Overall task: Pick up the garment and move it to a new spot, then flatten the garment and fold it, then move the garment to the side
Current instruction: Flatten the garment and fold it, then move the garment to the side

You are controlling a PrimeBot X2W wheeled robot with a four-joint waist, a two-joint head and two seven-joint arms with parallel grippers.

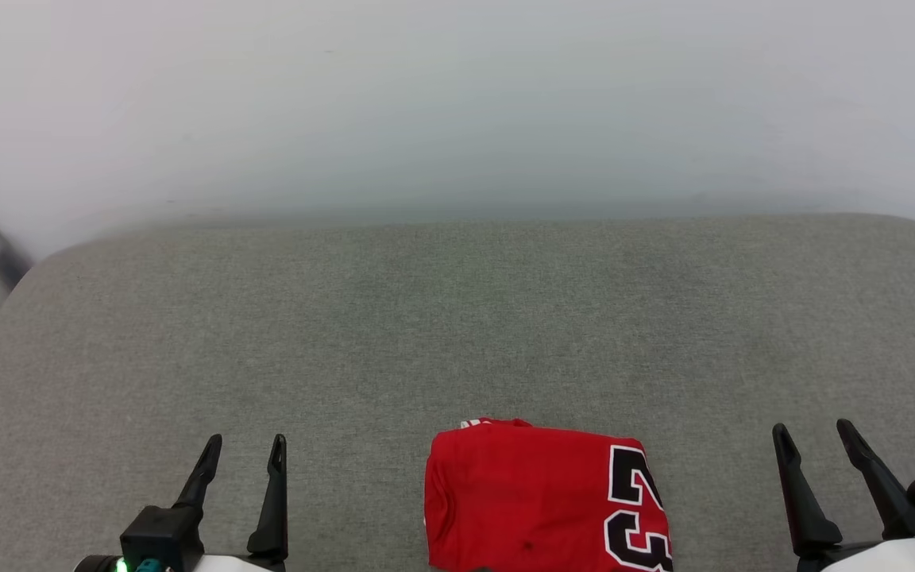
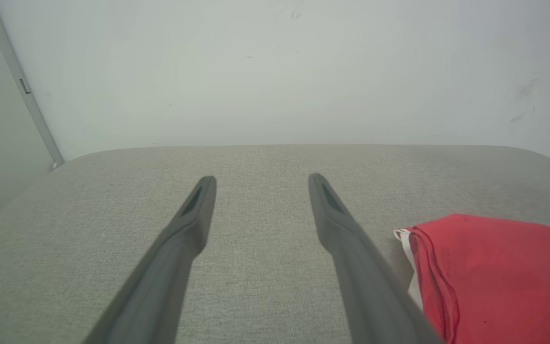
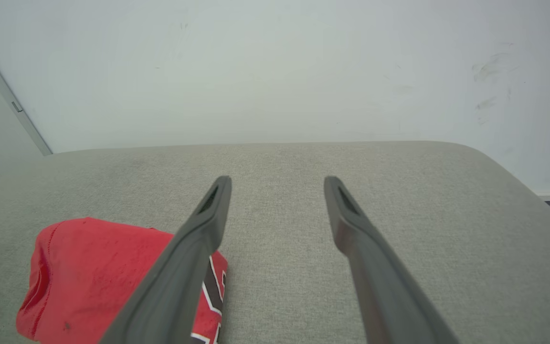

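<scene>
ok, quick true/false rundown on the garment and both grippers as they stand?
1. The garment lies folded into a compact block on the grey padded surface. True.
2. The left gripper is shut on the garment. False: it is open, empty and apart from the garment.
3. The right gripper is open and holds nothing. True.
4. The garment sits at the far edge of the surface. False: it sits at the near edge, between the two grippers.
</scene>
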